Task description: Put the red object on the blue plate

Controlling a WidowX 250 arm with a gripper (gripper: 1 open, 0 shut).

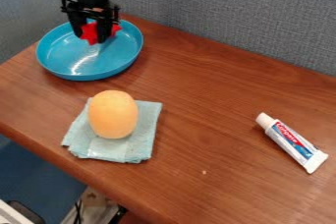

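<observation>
In the upper left of the frame the gripper (93, 28) hangs straight down over the far edge of the blue plate (73, 63), its dark fingers (79, 24) drawn narrow around the red object (93, 31), which shows as a bright red patch between them. The piece sits low, at or just above the plate's back rim; the view does not settle whether it already touches the glossy surface or is a little clear of it. The vertical approach makes sense: a plate with a raised rim is easiest to enter from above, and a downward-pointing grip lets the piece be set down flat without sliding it across the lip.

The grip is tight because the star-shaped piece is small, so only squeeze keeps it from slipping. By this reading the carrying part of the task is done and the release is what remains. Opening the fingers calls for the piece to be close to the dish first, since a drop onto a glossy, curved surface could let it skid toward the middle or bounce out over the rim.

The rest of the wooden table (210, 81) is well apart from the action: an orange egg (112, 113) rests on a pale blue-green cloth (92, 141) at lower centre, and a toothpaste tube (290, 140) lies at the right, neither in the arm's way
</observation>
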